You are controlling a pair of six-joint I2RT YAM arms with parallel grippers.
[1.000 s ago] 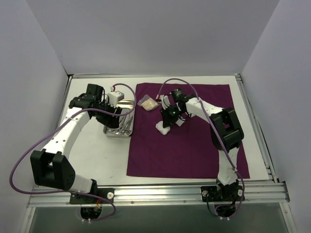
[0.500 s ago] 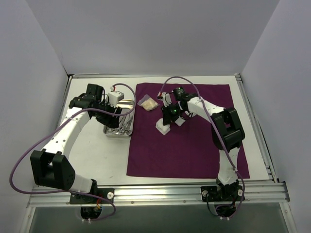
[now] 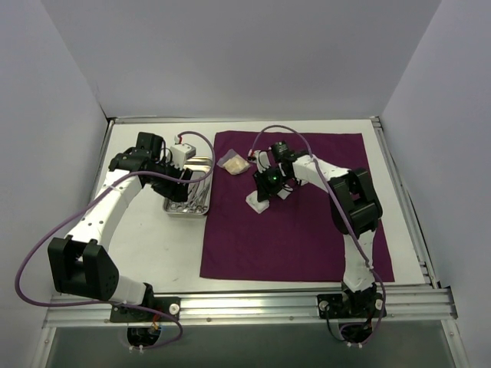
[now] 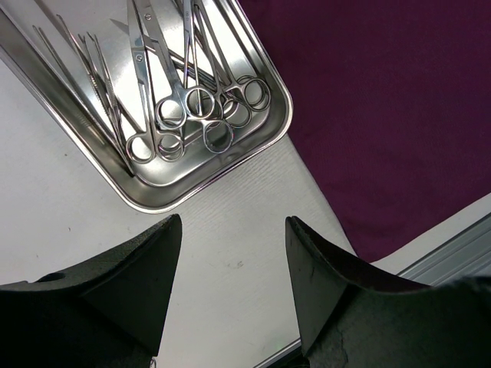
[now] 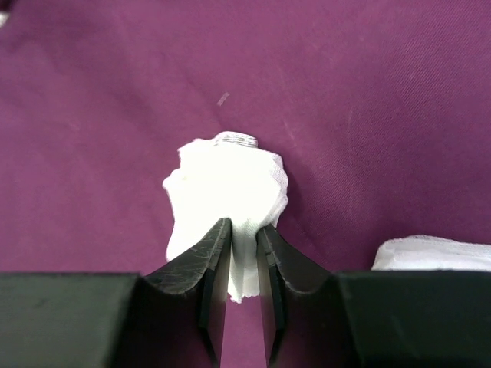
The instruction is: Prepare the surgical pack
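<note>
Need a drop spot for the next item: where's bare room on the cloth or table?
Free: near half of the purple cloth, between the gauze pad and front rail; white table nearside of the tray. Crowded: cloth's far-left corner, around the right gripper.

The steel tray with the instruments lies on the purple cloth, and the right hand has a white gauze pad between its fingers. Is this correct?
No: the steel tray with the instruments lies on the white table beside the purple cloth, not on it, as the left wrist view shows. The right hand does have a white gauze pad between its fingers.
</note>
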